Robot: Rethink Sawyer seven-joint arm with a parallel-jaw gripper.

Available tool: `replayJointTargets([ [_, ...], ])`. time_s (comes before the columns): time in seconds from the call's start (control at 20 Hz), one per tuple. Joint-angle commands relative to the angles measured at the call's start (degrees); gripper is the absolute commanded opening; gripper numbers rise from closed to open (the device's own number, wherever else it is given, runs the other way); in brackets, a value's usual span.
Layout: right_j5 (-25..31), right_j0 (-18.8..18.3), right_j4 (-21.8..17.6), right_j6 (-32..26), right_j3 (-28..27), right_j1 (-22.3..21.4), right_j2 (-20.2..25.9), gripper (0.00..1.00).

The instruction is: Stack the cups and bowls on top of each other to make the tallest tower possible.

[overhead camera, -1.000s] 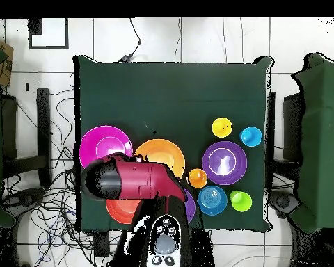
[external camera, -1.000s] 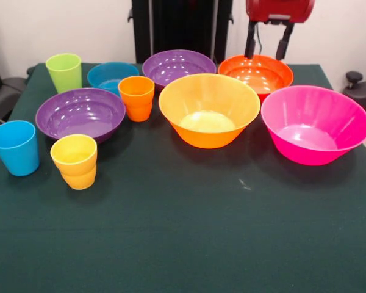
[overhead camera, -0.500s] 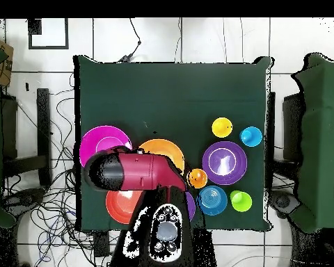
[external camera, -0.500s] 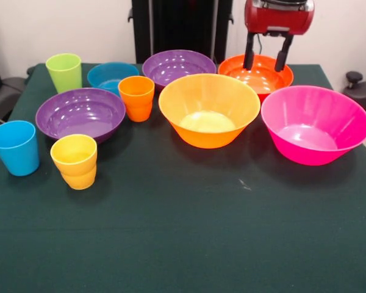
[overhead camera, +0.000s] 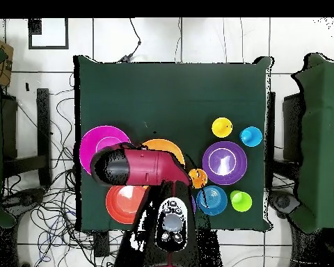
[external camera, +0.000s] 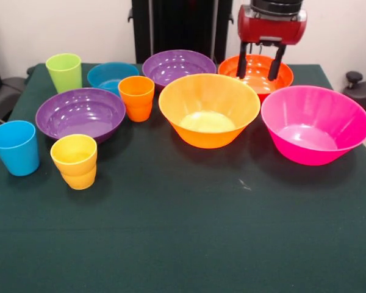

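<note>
Tool (external camera: 258,69) hangs empty, prongs spread, over gap between pink and orange plastic bowls, likely lining up rim grasp. Wide orange plastic bowl (external camera: 208,110) just beside; no tower yet, all pieces separate on bench (external camera: 189,232).

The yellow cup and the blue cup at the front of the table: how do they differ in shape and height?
The yellow cup has a stepped waist; the blue cup has smooth, straight, tapering sides. The yellow cup looks a little shorter and squatter than the blue cup. The yellow cup stands nearer the camera in the front view, the blue cup closer to the table's edge. Both stand upright, empty, on the green cloth.
</note>
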Motion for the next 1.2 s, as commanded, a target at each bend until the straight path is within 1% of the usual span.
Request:
replayJointTargets([
  [0.05, 2.2, -5.5, -0.8, 1.6, -6.9, 3.4, 5.1, 1.0],
  [0.1, 3.3, -6.3, -0.8, 0.7, -8.1, 4.2, 5.7, 1.0],
  [0.2, 5.8, -7.4, -0.7, -0.2, -9.5, 4.4, 6.4, 1.0],
  [0.3, 5.7, -7.5, -1.1, 0.4, -10.2, 4.6, 6.2, 1.0],
  [0.4, 3.7, -8.0, -0.7, 1.8, -9.4, 5.2, 6.7, 1.0],
  [0.6, 2.2, -7.8, 0.2, 4.7, -7.9, 5.0, 6.4, 1.0],
  [0.75, 2.5, -5.0, 0.4, 8.7, -7.9, 4.3, 2.8, 1.0],
  [0.8, 2.5, -4.6, 0.7, 9.5, -7.6, 4.1, 2.3, 1.0],
  [0.9, 2.5, -2.7, 1.7, 12.6, -6.6, 3.3, 0.2, 1.0],
  [0.95, 3.0, -1.3, 2.4, 14.8, -6.3, 2.8, -1.8, 1.0],
  [1.0, 3.3, -0.7, 2.7, 15.7, -6.2, 2.6, -2.5, 1.0],
  [1.05, 3.5, 0.5, 3.8, 17.9, -5.4, 2.2, -4.0, 1.0],
  [1.15, 2.6, 1.9, 5.4, 20.5, -4.1, 2.0, -5.2, 1.0],
  [1.2, 2.1, 1.7, 5.7, 20.3, -4.0, 2.2, -4.9, 1.0],
])
